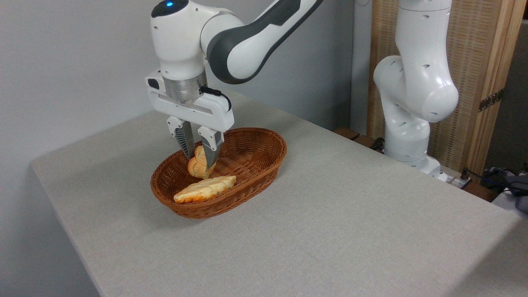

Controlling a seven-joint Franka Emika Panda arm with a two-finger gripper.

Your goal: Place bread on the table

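Gripping the bread [199, 165], the robot's two-finger gripper [200, 161] points straight down into a wicker basket [264, 165], its grey ribbed fingers [186, 142] closed against either side of the roll. That roll is small, golden-brown and lumpy, with a paler cream edge, and it stands upright on its narrow side between the fingers, inside the basket and above its floor; whether its lower edge touches the basket or the other bread cannot be told.

Largest in the scene is the table [350, 231], a broad rectangle covered in plain light grey-beige woven cloth with rounded corners, filling most of the view from the far left to the near right. Over it reaches the white and dark grey Franka arm [231, 45], coming in from the upper right, with a blue light glowing on top of its wrist joint. Its white base column [416, 95] rises at the far right edge of the table, in front of a wooden slatted screen.

On the left half of the table sits the brown oval basket. Inside it, at the near left end and just below the held roll, lies a longer, flat, leaf-shaped bread [205, 189] with scored ridges.
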